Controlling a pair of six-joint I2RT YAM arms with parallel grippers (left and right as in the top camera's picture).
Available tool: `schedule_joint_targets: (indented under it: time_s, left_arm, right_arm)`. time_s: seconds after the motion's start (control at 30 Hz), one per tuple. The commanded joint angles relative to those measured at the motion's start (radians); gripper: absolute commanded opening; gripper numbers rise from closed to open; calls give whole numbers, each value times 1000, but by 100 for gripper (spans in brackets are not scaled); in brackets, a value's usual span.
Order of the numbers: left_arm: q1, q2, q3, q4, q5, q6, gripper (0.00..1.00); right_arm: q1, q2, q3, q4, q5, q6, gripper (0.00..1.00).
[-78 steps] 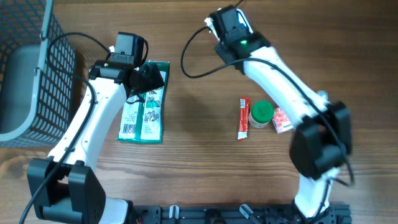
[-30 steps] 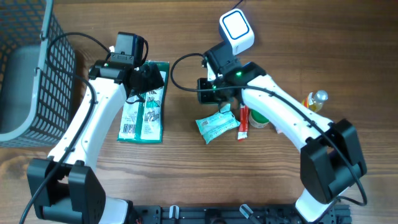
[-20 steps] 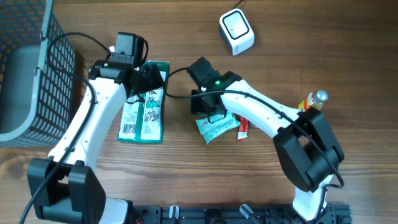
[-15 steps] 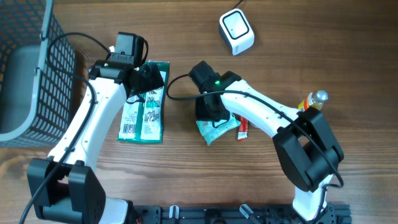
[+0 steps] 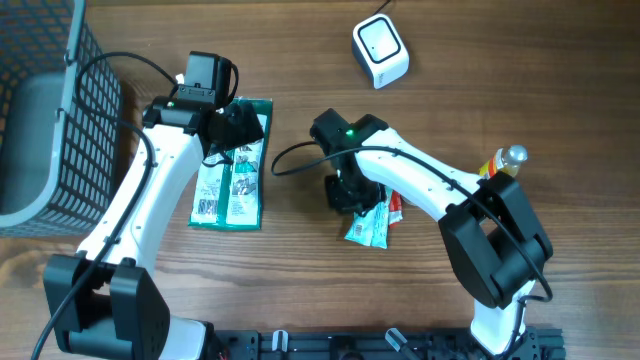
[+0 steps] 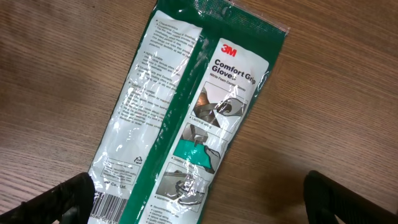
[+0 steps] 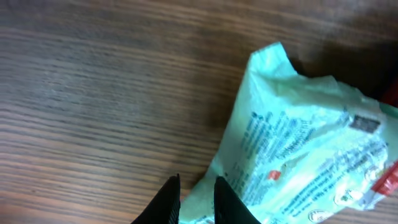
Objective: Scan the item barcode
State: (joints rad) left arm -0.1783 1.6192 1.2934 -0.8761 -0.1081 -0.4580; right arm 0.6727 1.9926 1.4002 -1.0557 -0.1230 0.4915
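Far left, basket [image 5: 95, 110] looks empty (cropped).

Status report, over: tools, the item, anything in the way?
Left tool open above glove pack. Right tool narrow at mint packet's edge, grip unclear. Red sachet beside packet; scanner far off.

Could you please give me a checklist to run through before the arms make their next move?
1. The left gripper open above the gloves packet: ok.
2. Barcode on the gloves packet facing up: ok.
3. The right gripper holding the green pouch: cannot tell.
4. Barcode on the green pouch visible: cannot tell.
5. The scanner unobstructed: ok.
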Motion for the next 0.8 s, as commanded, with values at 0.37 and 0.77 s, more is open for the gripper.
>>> schedule_joint_targets:
  time_s: [0.37,0.77]
  left_arm:
    - [2,4,1,-1,-13,5,100]
    - [2,4,1,-1,-14,5,100]
  right_arm:
    - [58,14,-2,14,-167,-19,12]
    - [50,14,-2,-110,70,5,13]
